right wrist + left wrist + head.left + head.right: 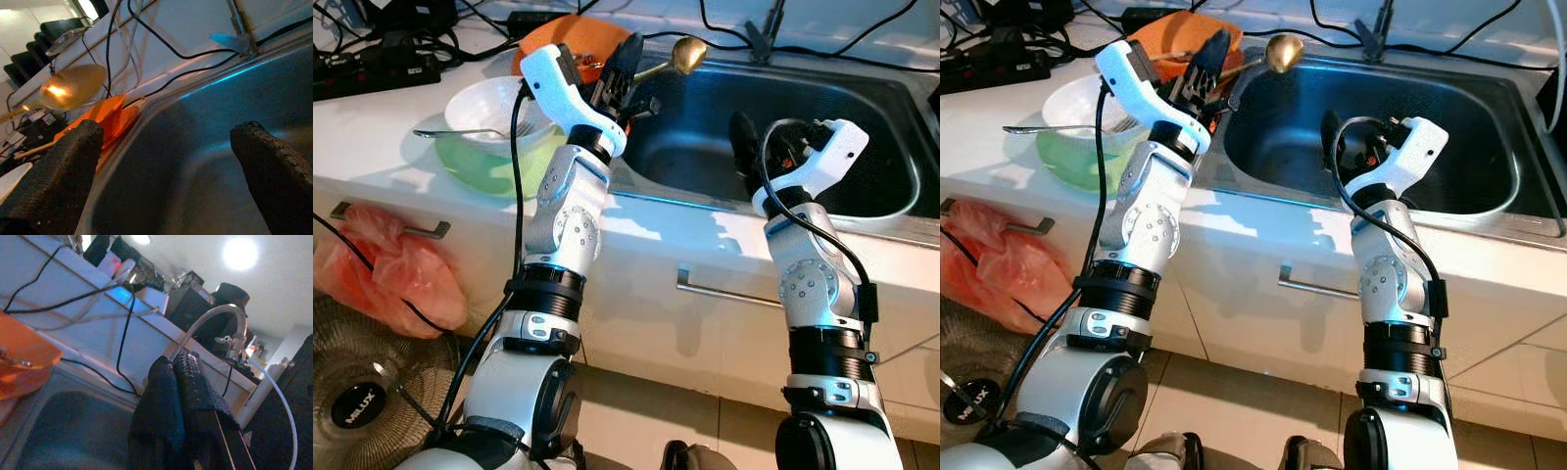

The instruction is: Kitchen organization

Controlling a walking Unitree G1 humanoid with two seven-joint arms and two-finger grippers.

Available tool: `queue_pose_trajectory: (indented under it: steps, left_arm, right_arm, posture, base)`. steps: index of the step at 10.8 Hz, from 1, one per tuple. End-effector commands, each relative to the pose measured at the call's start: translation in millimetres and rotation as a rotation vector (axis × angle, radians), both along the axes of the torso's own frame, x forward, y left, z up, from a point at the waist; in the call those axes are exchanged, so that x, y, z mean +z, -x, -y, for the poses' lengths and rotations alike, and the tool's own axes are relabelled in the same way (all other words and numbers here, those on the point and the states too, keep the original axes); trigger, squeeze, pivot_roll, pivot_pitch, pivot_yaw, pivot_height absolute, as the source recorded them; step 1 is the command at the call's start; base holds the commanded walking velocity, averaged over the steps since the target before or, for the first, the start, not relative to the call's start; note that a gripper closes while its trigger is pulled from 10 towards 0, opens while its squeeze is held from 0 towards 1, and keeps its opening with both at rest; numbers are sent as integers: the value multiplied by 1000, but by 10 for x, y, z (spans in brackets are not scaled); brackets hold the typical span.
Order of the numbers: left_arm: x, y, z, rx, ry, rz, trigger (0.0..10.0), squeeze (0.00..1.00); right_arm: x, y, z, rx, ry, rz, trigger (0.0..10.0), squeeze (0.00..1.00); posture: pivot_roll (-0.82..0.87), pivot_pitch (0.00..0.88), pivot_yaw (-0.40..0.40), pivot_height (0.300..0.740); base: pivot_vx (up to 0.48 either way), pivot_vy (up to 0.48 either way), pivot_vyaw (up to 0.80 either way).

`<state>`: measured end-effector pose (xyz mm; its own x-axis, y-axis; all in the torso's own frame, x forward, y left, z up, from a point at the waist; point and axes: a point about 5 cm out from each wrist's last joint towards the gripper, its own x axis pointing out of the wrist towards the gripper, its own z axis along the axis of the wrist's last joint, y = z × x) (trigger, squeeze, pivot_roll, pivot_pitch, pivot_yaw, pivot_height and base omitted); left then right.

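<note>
- Gold spoon (688, 54): bowl end up over the sink's (862, 147) back-left corner, handle running down into the left claw (619, 80).
- Left claw: fingers (188, 396) pressed together, pinching the spoon handle, above the sink's left rim.
- Right claw (168, 161): fingers wide apart, holding nothing, hanging over the sink basin.
- Orange bowl on an orange plate: on the table just left of the sink, behind the left claw.
- White bowl (487, 106) with fork (460, 131): stacked on a green plate (494, 164), left of the orange bowl.
- Tap (215, 318): behind the sink.
</note>
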<state>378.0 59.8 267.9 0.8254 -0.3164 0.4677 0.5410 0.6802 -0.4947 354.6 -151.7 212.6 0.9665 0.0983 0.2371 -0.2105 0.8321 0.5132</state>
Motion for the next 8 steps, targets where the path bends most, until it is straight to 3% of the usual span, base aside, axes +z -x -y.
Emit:
queue_pose_trajectory:
  steps: [1,3,8]
  left_arm:
    - [-149,66,235,-98,66,-66,0,0]
    - [-339,50,273,-199,136,-190,0,0]
    - [-461,110,388,-322,187,-275,0,0]
  right_arm:
    - [-10,31,-20,19,-19,-2,10000,0]
    - [-13,54,-116,81,-68,-3,10000,0]
    - [-3,126,-265,203,-152,-6,10000,0]
  posture:
    - [-22,138,40,740]
    - [-22,139,43,740]
    - [-21,145,45,740]
  base:
    - [0,0,0]
    - [0,0,0]
    - [0,0,0]
